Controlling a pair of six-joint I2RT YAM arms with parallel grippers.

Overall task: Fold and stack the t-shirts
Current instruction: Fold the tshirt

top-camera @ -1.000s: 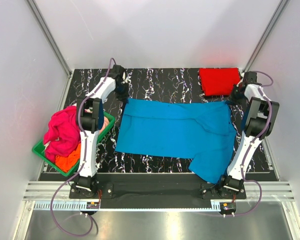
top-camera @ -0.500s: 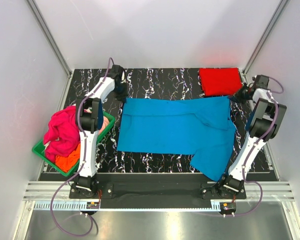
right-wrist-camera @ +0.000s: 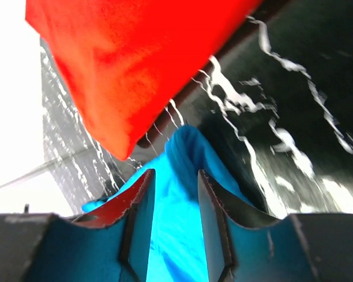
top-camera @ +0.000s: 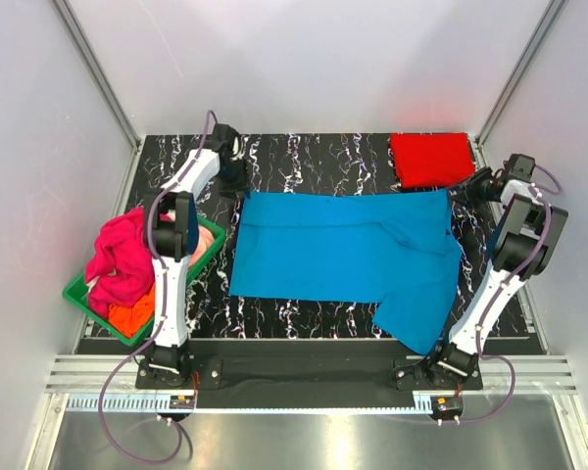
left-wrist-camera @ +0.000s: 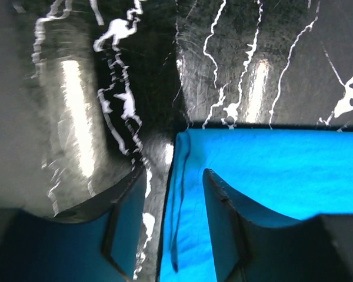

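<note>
1. While setting up the fold on the blue t-shirt (top-camera: pixel 343 245), read it as spread flat across the middle of the table (top-camera: pixel 314 157), with a straight far edge and a near-right flap reaching the table's near edge.
2. Left gripper (top-camera: pixel 237 181): at the shirt's far-left corner. Fingers (left-wrist-camera: pixel 229 229) wide apart, shirt edge below the gap, nothing pinched.
3. Right gripper (top-camera: pixel 473 188): just off the far-right corner, beside the red t-shirt (top-camera: pixel 431 159). Fingers (right-wrist-camera: pixel 215 223) at a narrower gap, blue cloth seen through it, no clamp visible. Judged not holding.
4. Likely step: grab both far corners and carry the far edge toward the near edge. Judgement only.
5. Drop each claw low enough to slip one finger under the hem, then pinch a single layer.
6. Close both together, lift low and level, and keep the cloth taut between the arms to avoid sag.
7. Keep the right claw off the red t-shirt, folded at the far-right of the table and close by. Snag risk.
8. Square up the near-right flap, or expect a lumpy fold.
9. Leave the magenta-pink t-shirt (top-camera: pixel 118 259) and orange t-shirt (top-camera: pixel 132 315) in the green basket (top-camera: pixel 78 294) at the left for later.
</note>
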